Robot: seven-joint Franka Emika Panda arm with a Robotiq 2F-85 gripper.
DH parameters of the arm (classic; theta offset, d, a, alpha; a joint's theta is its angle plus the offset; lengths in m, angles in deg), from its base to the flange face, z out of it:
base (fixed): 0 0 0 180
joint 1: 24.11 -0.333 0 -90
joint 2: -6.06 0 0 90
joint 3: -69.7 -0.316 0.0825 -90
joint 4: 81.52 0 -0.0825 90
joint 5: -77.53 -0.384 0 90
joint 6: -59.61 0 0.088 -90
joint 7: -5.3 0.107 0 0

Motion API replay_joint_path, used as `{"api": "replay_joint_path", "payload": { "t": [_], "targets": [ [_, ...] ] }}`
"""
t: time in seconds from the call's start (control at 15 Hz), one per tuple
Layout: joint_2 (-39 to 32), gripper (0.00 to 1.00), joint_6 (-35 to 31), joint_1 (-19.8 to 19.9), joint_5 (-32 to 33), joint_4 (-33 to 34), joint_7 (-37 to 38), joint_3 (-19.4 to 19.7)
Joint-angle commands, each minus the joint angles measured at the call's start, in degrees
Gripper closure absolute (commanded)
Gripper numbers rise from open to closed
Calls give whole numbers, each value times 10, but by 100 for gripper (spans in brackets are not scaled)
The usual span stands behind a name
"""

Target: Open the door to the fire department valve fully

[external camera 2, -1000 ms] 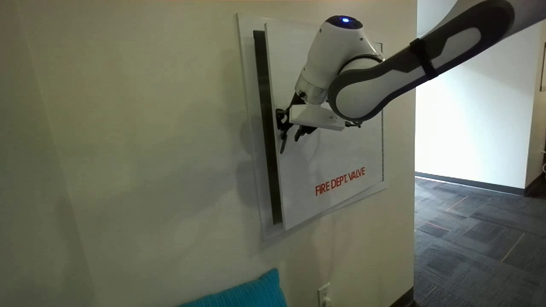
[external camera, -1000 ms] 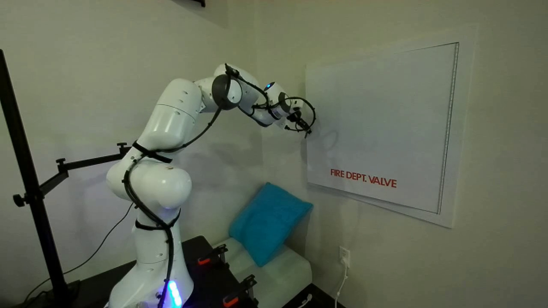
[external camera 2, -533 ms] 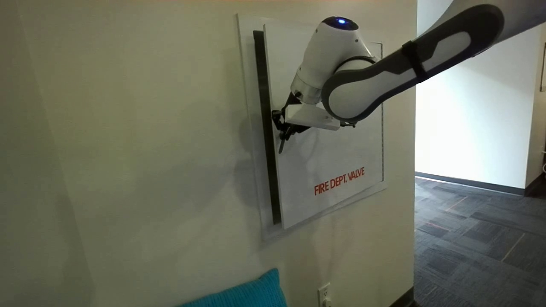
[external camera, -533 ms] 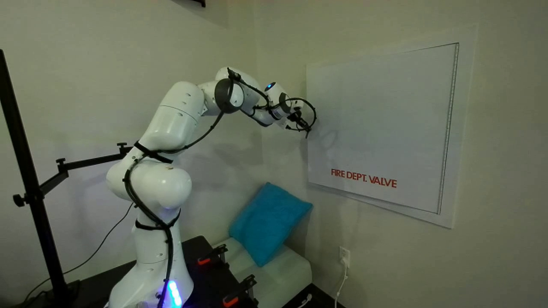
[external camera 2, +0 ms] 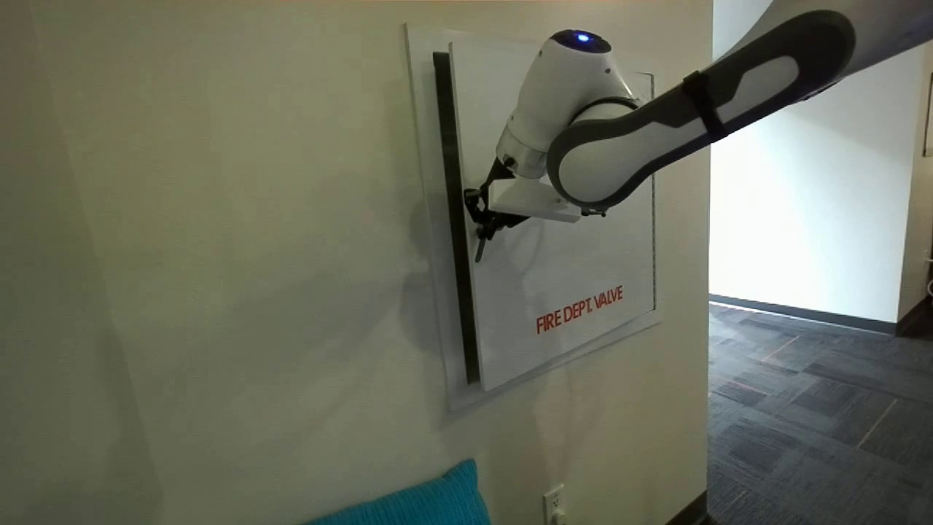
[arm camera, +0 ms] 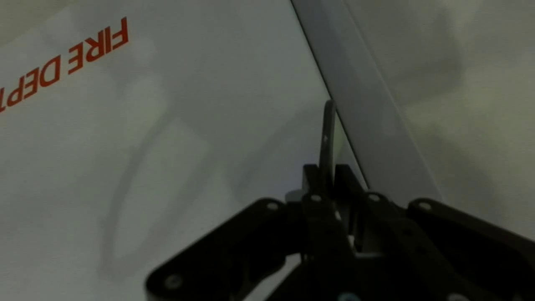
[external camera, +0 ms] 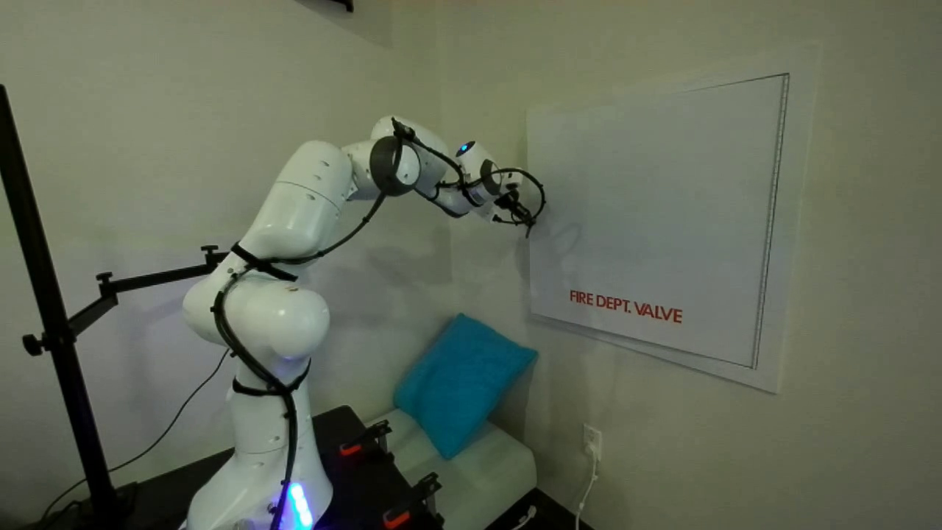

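In an exterior view, the wall (external camera 2: pixel 255 219) carries the door (external camera 2: pixel 568 259), ajar, with a dark gap (external camera 2: pixel 466 306) along the door's left edge. At that edge, the gripper (external camera 2: pixel 483 232) is closed on a thin strip (arm camera: pixel 327 133). Red lettering (external camera 2: pixel 579 310) marks the door's lower part.

The arm (external camera: pixel 291 213) arches up and over, its end effector (arm camera: pixel 328 176) angled downward, fingers (arm camera: pixel 310 177) together.

Carrying the arm base (external camera: pixel 254 482) and two clamps (external camera: pixel 413 497) on the black table (external camera: pixel 359 489), a blue cushion (external camera: pixel 464 383) on the pale bench (external camera: pixel 482 475).
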Motion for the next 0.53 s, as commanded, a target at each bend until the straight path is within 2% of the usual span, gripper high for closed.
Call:
{"api": "replay_joint_path", "payload": {
  "t": [0.0, 0.2, 0.27, 0.47],
  "targets": [
    [50, 97, -21, 10, -3, -63, -15, -10],
    [72, 97, -43, 26, -12, -100, -33, -25],
    [78, 97, -53, 25, -28, -112, -52, -19],
    [98, 97, -93, 49, -74, -155, -114, -38]
  ]
}}
